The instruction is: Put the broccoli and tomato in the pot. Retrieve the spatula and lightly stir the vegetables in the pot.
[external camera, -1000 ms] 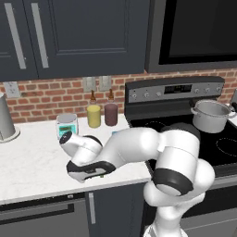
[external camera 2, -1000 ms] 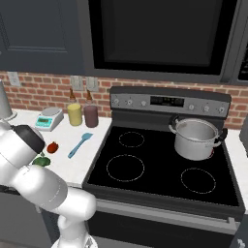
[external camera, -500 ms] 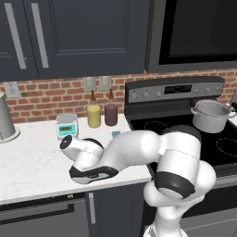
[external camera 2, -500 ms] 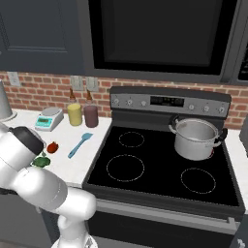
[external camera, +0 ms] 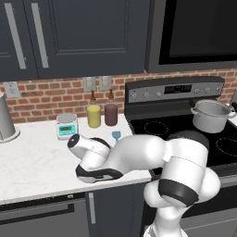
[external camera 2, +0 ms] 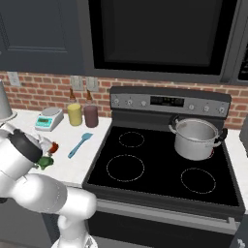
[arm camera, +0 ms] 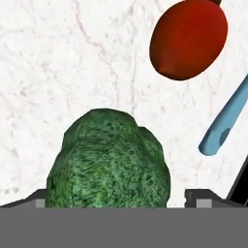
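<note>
In the hand view the dark-green broccoli [arm camera: 111,160] lies on the white counter right in front of my gripper [arm camera: 121,199], which is open with one fingertip at each side of the floret. The red tomato [arm camera: 189,38] lies just beyond it, and the handle end of the light-blue spatula [arm camera: 226,123] is to the right. From the right base view the broccoli [external camera 2: 45,162] and tomato [external camera 2: 53,147] peek out beside my wrist, the spatula [external camera 2: 80,144] lies near the stove, and the steel pot [external camera 2: 196,139] stands on the back right burner.
A yellow jar [external camera: 94,115], a maroon jar [external camera: 111,114] and a small scale [external camera: 67,126] stand along the brick wall. A steel canister [external camera: 5,118] is at the far left. The black stove top [external camera 2: 160,169] adjoins the counter on the right.
My hand has sunk slightly lower toward the counter over the broccoli. The broccoli has shifted slightly; the tomato, spatula and pot lie where they were.
</note>
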